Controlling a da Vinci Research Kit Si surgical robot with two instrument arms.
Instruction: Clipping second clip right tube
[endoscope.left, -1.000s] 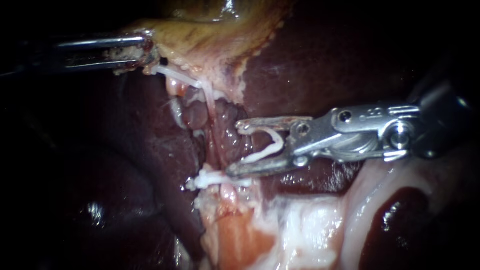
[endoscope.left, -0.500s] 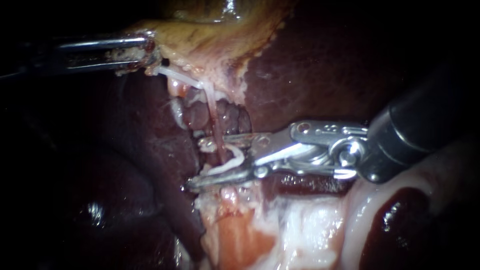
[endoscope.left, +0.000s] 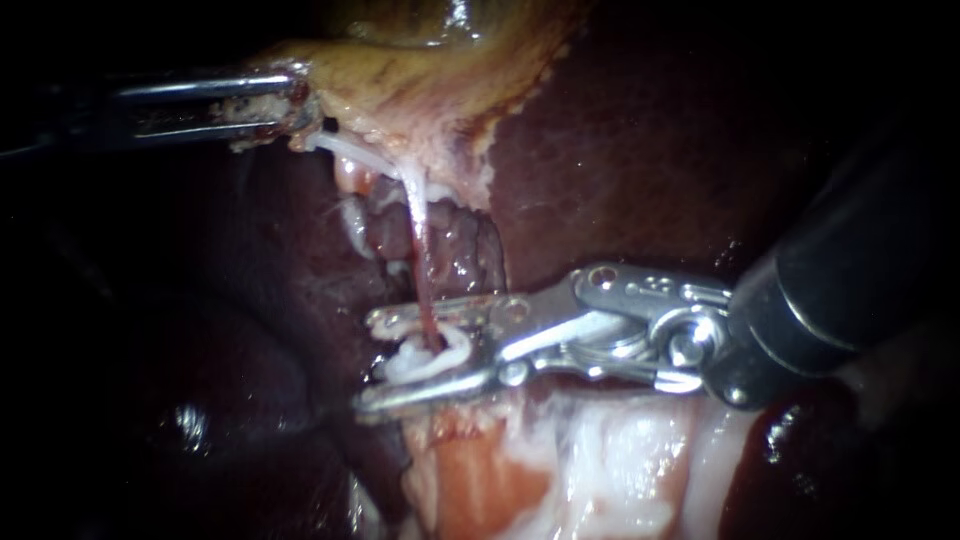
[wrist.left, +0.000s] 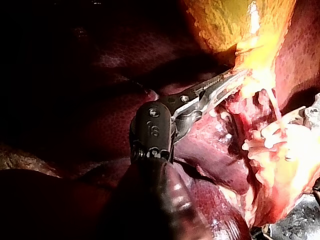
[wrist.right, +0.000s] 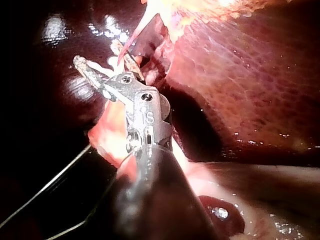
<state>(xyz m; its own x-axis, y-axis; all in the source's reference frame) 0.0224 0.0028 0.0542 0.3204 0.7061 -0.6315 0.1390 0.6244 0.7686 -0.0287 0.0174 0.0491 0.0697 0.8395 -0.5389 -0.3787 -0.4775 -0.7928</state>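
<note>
A thin pale-to-red tube (endoscope.left: 420, 270) runs down from the yellow gallbladder (endoscope.left: 420, 80) toward pale tissue. My right instrument (endoscope.left: 368, 360) comes in from the right. Its jaws stand apart on either side of the tube, with a white clip (endoscope.left: 452, 345) held between them. A second white clip (endoscope.left: 398, 366) sits on the tube just beside it. My left instrument (endoscope.left: 292, 104) is shut on the gallbladder's edge at upper left, holding it taut. The left wrist view shows those jaws (wrist.left: 234, 78) on yellow tissue. In the right wrist view the jaws (wrist.right: 95, 70) reach the tube (wrist.right: 132, 37).
Dark liver (endoscope.left: 650, 150) lies behind and to the right of the tube. Pale fatty tissue (endoscope.left: 600, 460) spreads under my right instrument. A dark red lobe (endoscope.left: 250, 330) borders the tube on the left.
My right instrument has moved left, and its jaws now straddle the tube with the clip. The left instrument has held still.
</note>
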